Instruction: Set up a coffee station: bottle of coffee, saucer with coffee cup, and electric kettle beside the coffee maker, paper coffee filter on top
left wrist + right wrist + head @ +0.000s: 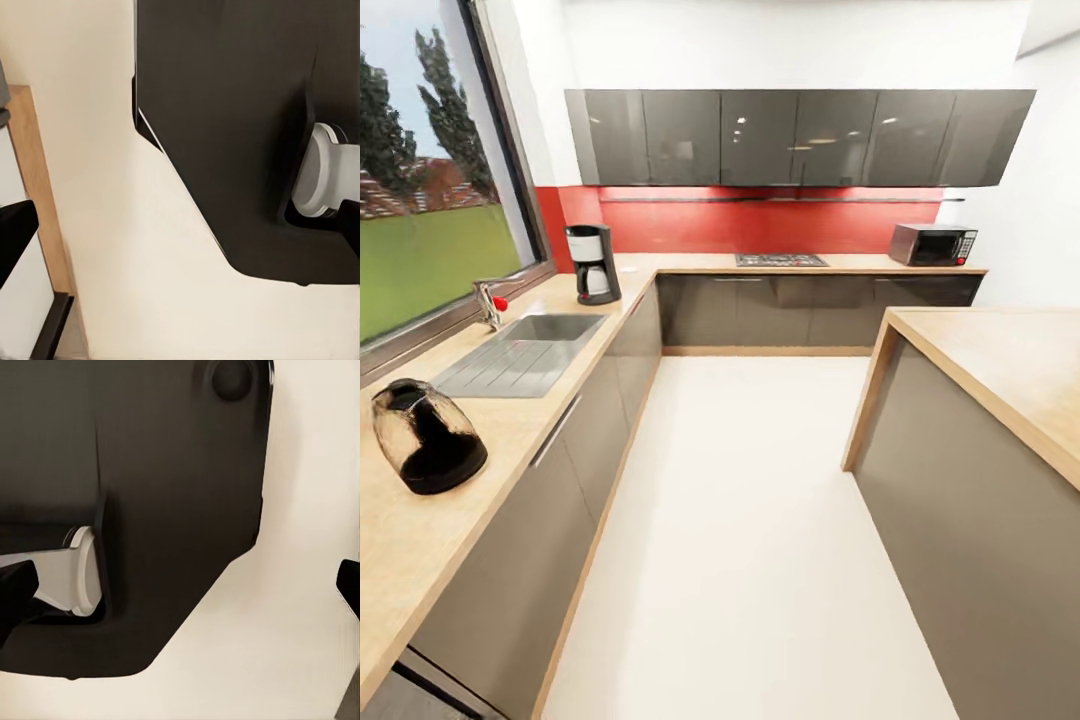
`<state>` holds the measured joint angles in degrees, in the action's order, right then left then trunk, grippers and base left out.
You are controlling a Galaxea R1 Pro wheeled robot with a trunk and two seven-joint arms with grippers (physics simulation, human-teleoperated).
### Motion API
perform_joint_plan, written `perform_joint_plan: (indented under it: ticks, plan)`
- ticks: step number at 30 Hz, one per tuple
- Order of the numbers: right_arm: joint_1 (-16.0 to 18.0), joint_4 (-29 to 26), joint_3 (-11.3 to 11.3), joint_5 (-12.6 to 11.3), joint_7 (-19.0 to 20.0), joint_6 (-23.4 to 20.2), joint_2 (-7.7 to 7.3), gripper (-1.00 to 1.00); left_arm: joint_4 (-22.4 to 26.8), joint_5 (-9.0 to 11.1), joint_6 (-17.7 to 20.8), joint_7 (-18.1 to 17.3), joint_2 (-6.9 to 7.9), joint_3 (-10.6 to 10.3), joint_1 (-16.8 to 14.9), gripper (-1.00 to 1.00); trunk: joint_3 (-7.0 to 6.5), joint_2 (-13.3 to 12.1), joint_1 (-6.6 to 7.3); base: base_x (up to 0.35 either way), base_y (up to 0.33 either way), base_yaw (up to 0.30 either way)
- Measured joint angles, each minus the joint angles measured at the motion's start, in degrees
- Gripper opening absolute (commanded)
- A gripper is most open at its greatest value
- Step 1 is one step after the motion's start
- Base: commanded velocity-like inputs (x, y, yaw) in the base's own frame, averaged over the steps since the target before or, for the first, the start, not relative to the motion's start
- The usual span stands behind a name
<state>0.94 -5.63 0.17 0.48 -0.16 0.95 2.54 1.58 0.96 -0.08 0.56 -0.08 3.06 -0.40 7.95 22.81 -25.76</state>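
Head view of an L-shaped kitchen: the countertop (pixel 510 430) runs along the left wall under a window (pixel 430 190) and turns across the far wall. On its near left part stands the kettle (pixel 427 437), rounded, of dark glass. Farther along lie the sink (pixel 525 350) and its tap (pixel 490 300), and beyond them, near the far left corner, stands the coffee maker (pixel 593 264), well apart from the kettle. On the far run are a hob (pixel 780 260) and, at its right end, a microwave (pixel 932 244); grey wall cabinets (pixel 800 137) hang above a red backsplash. An island (pixel 1000 380) with a wooden top stands at the right, across the pale floor (pixel 750 520). Both wrist views look down past the robot's dark base (pixel 225 112) to the floor; black fingertips show at the picture edges, but whether either gripper is released or clenched cannot be told.
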Motion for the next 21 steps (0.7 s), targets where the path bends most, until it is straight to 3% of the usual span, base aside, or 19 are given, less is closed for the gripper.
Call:
perform_joint_plan:
  ticks: [21]
  plan:
    - [0.00,0.00,0.00,0.00,0.00,0.00,0.00,1.00,1.24,0.04,0.00,0.06,0.00,0.08,-0.08,1.00,0.72,0.00,0.00,0.000,0.000,0.267]
